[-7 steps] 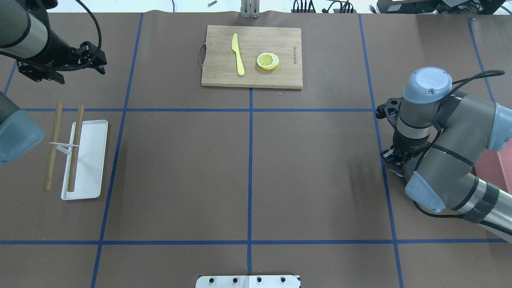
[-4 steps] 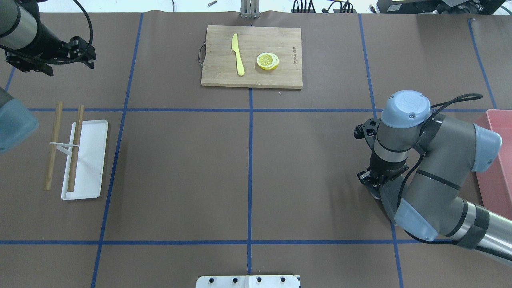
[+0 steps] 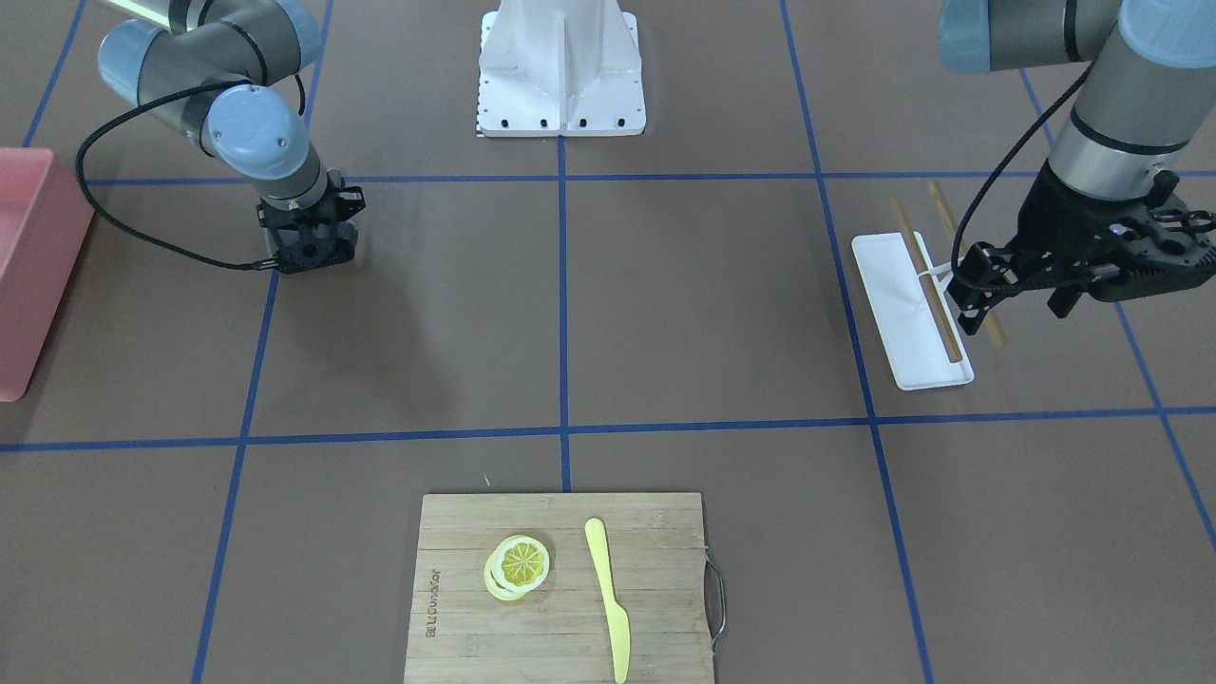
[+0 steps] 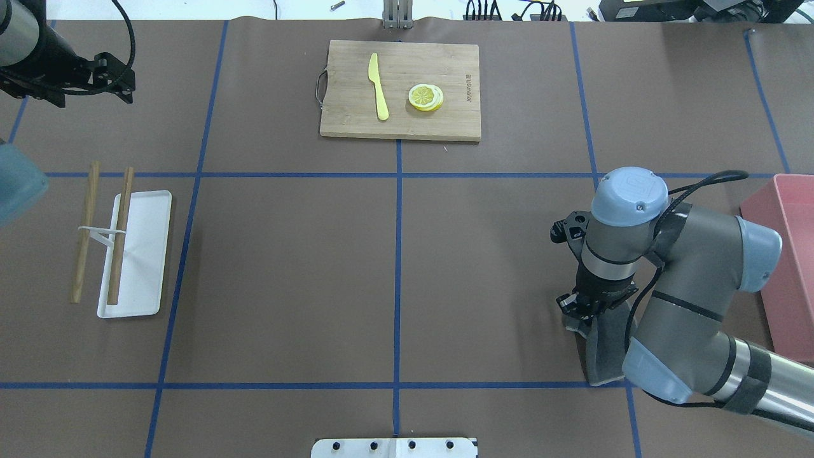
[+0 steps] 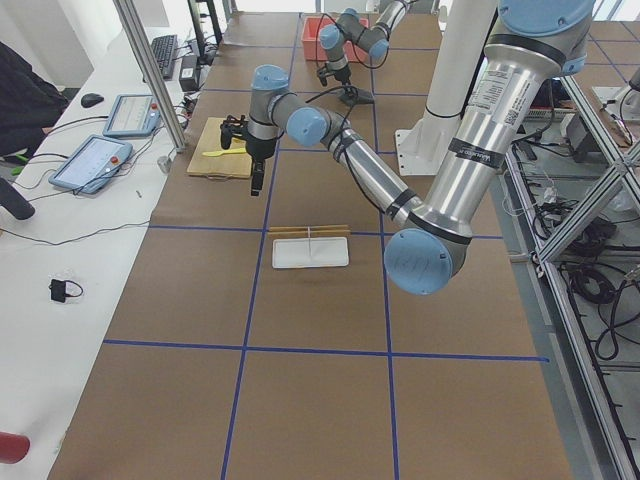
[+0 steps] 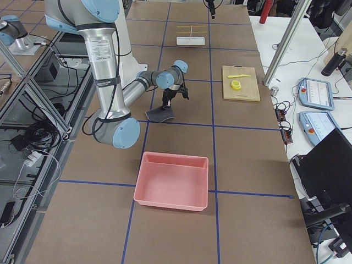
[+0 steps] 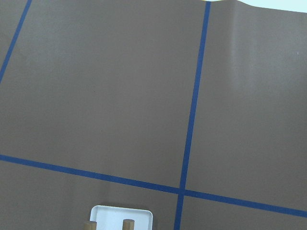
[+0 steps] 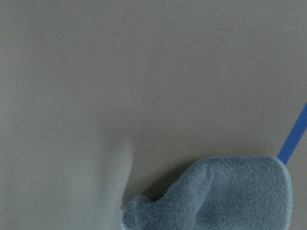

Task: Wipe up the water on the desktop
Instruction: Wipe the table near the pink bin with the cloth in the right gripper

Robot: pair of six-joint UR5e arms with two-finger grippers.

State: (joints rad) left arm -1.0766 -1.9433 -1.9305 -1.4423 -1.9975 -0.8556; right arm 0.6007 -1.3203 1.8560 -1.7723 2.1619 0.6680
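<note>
The desktop is matte brown with blue tape lines. I cannot make out any water on it. My right gripper points down at a slant near the right tape line and is shut on a grey cloth, which trails on the surface behind it. The right wrist view shows the cloth lying flat on the brown surface beside a blue line. From the front, that gripper stands low on the desktop. My left gripper hovers open over the far left corner with nothing between its fingers, and it hangs above the tray's end.
A bamboo cutting board with a yellow knife and lemon slices lies at the far centre. A white tray with two wooden chopsticks sits left. A pink bin stands at the right edge.
My right arm has swung left and toward the near side, dragging the grey cloth over the desktop and uncovering the pink bin. My left gripper has drifted left and farther away.
</note>
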